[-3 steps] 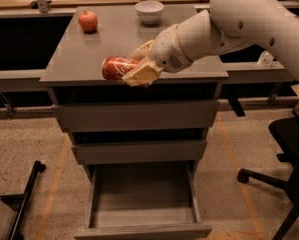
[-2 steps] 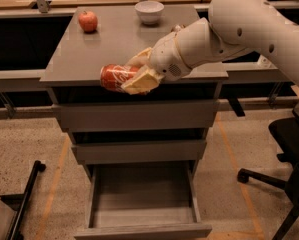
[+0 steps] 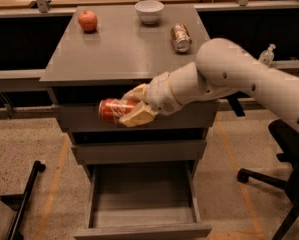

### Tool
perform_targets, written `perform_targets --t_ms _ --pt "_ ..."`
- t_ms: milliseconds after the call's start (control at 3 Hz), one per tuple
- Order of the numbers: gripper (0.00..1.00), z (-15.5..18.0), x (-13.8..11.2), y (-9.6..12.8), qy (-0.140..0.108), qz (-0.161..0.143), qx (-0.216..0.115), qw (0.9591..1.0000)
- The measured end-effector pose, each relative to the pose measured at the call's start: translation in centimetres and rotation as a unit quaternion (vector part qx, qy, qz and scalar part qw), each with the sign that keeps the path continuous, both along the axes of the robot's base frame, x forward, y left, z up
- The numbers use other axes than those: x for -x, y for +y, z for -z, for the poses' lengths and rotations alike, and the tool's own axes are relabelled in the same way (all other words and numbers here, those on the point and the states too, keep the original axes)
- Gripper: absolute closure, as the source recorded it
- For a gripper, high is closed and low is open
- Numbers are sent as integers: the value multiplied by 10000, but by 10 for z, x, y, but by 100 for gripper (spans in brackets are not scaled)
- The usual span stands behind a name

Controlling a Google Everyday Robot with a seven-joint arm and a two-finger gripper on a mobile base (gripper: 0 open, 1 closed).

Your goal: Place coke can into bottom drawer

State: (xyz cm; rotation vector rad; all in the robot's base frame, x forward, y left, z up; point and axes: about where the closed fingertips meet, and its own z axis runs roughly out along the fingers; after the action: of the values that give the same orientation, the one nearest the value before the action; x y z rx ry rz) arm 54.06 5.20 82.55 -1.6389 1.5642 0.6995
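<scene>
My gripper [image 3: 131,107] is shut on the coke can [image 3: 113,110], a red can held on its side in front of the top drawer front, below the cabinet top's front edge. The white arm reaches in from the right. The bottom drawer [image 3: 144,230] is pulled open below, a shallow grey tray with nothing in it. The can hangs well above the drawer, over its left part.
On the grey cabinet top [image 3: 114,54] lie a red apple [image 3: 88,20], a white bowl [image 3: 149,11] and a brownish-gold can [image 3: 180,37] on its side. An office chair base [image 3: 269,179] stands at the right. A black bar [image 3: 26,204] lies on the floor at left.
The gripper has carried the coke can down and forward, from the level of the cabinet top's front edge to in front of the top drawer.
</scene>
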Motion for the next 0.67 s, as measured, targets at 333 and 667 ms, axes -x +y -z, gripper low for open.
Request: perform_targets --t_ms 333,667 --pt "100 53 -1 -1 19 9 -73 10000" --pt "100 110 -9 -3 327 235 -148 9991"
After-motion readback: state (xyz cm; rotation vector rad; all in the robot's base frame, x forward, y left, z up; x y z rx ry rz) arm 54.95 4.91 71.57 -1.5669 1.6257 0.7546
